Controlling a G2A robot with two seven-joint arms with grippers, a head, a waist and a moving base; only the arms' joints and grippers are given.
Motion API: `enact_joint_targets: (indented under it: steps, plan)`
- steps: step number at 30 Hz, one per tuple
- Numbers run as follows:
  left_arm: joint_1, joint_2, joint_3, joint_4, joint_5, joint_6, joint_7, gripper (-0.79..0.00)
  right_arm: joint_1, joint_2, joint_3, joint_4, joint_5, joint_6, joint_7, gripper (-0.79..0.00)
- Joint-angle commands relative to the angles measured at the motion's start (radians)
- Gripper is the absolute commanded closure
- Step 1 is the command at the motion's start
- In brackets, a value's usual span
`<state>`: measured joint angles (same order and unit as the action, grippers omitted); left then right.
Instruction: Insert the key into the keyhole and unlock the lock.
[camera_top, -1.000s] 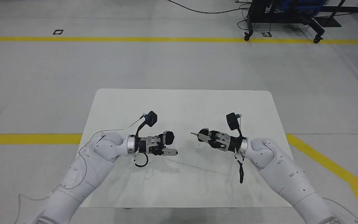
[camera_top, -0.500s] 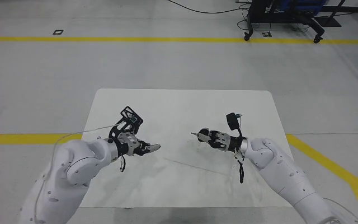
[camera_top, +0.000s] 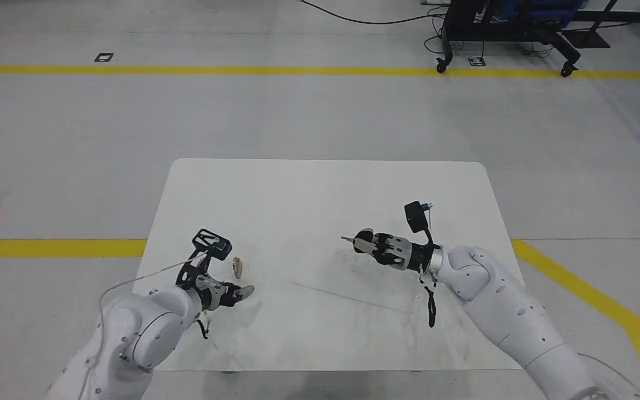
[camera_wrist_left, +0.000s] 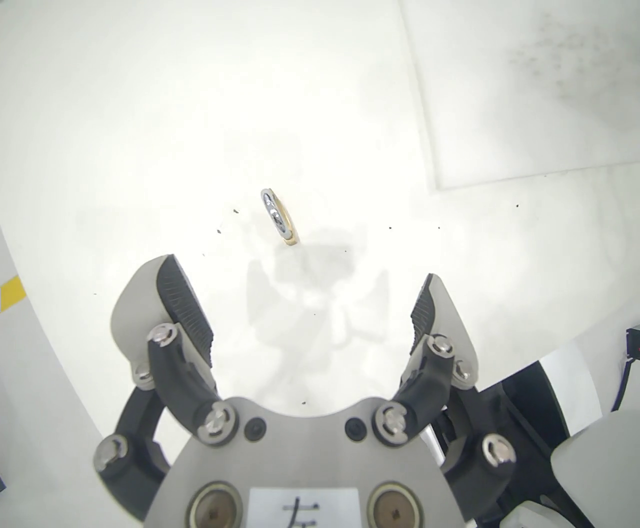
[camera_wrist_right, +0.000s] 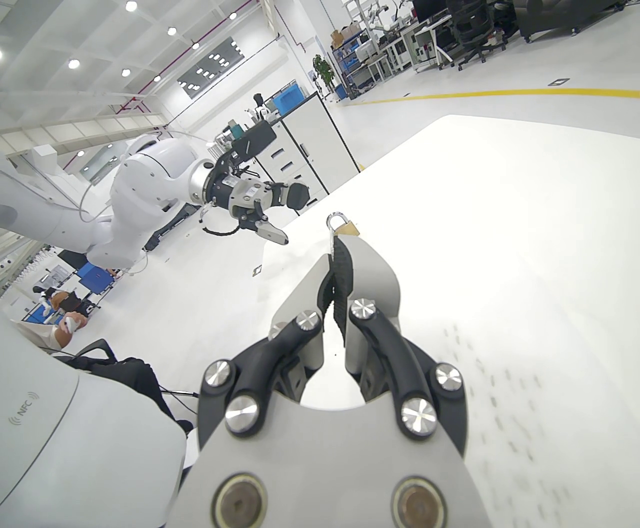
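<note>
The lock (camera_top: 238, 266) stands upright on the surface (camera_top: 400, 190), just ahead of the left gripper (camera_top: 240, 291), whose fingers are spread and empty. Well apart, the right gripper (camera_top: 362, 240) is pressed together on what looks like the key (camera_top: 347, 239). The step in hand is probably picking up the lock: straddle its brass body rather than the shackle and close squarely, leaving the keyhole exposed.

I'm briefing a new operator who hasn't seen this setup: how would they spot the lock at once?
Find the white table, then its left part, where the left hand hangs open. Just ahead of that hand lies the lock: a small padlock, and unlike the grey-and-black hand its body is brass with a silver shackle.
</note>
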<state>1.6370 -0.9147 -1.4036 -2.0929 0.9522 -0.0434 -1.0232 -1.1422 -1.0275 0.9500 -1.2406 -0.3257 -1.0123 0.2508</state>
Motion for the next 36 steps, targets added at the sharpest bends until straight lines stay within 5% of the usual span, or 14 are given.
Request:
enact_joint_targets:
  steps: [1,7,11,24,36]
  plan:
    - [-0.013,0.000,-0.004,0.023,-0.002,-0.008,-0.003,-0.754,0.000,0.000,0.000,0.000,0.000,0.000,0.000,0.000]
    - [-0.062,-0.004,-0.006,0.090,-0.050,-0.040,0.010,-0.634,0.000,0.000,0.000,0.000,0.000,0.000,0.000,0.000]
    - [-0.108,-0.007,0.018,0.124,-0.052,-0.067,0.003,-0.465,0.000,0.000,0.000,0.000,0.000,0.000,0.000,0.000]
    - [-0.244,-0.026,0.140,0.204,-0.056,-0.024,-0.103,-0.372,0.000,0.000,0.000,0.000,0.000,0.000,0.000,0.000]
    - [-0.286,-0.037,0.193,0.247,-0.037,0.006,-0.130,-0.292,0.000,0.000,0.000,0.000,0.000,0.000,0.000,0.000]
